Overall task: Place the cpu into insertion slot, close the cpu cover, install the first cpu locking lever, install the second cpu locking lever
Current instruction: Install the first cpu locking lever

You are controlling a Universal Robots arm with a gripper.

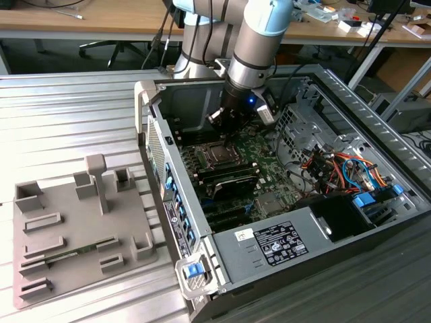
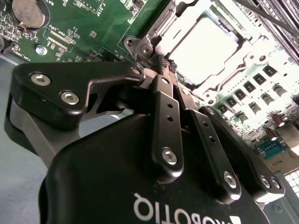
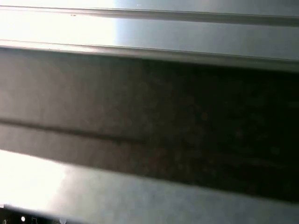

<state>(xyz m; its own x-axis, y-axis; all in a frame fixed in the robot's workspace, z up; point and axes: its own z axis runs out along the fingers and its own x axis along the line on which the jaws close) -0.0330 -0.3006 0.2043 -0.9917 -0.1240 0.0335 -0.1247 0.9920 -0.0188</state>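
The first wrist view is blurred into grey bands. In the exterior view, a motherboard (image 1: 236, 168) is housed in the open case (image 1: 377, 134). The cpu (image 2: 203, 46) is seated in its socket, framed by the cover (image 2: 164, 24). The gripper (image 2: 167, 64) is pinched together empty, fingertips beside the socket's corner.

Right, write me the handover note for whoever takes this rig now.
Gripper: jaws shut together, nothing between them, tips at the corner of the socket inside the computer case.
Cpu: seated in the socket, grey top showing.
Cpu cover: appears down around the cpu.
Done: cpu placed, cover seemingly closed.
Left: locking levers; I cannot tell from these views whether either is latched.
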